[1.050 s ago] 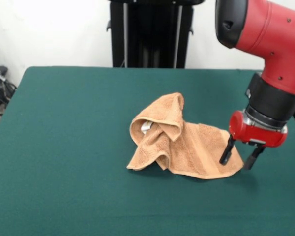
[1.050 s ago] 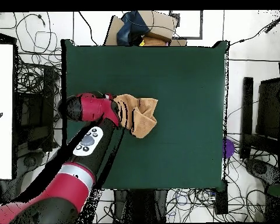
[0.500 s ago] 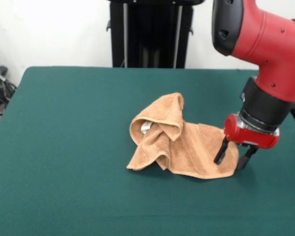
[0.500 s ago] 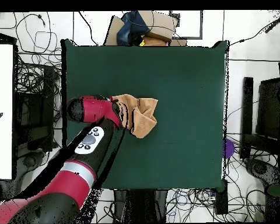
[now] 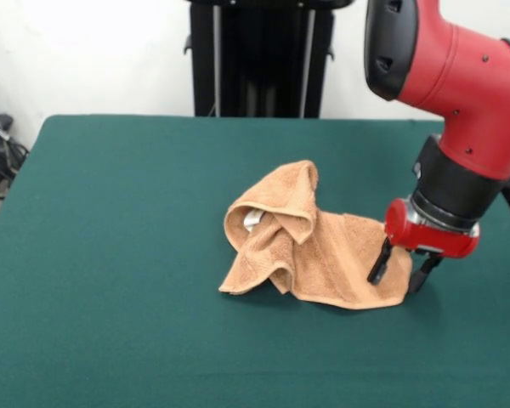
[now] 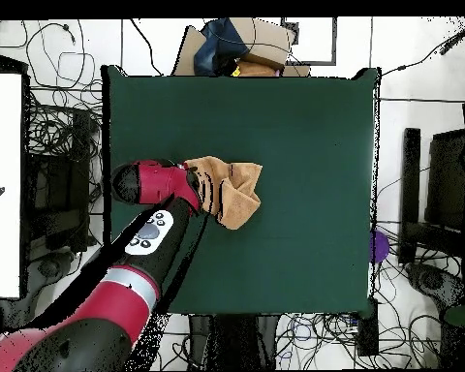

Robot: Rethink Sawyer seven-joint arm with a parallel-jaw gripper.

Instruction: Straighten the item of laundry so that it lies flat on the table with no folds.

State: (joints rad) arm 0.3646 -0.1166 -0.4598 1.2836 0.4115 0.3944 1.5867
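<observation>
The item of laundry point(image 5: 319, 246) is a tan terry towel, crumpled on the dark green table point(image 5: 110, 255). Its left part is bunched into a raised hood with a white label showing inside; its right part lies flatter. My gripper point(image 5: 398, 274) stands open at the towel's right corner, one finger over the cloth and the other just past its edge, tips low at the table. From overhead the towel point(image 6: 234, 189) lies left of the table's point(image 6: 304, 145) middle, and the red arm covers its left edge and the gripper.
A black stand point(image 5: 259, 59) rises behind the table's far edge. Cables, boxes and chairs ring the table in the overhead view.
The gripper has shifted slightly left, still straddling the towel's right corner. The towel's right edge has moved slightly left.
</observation>
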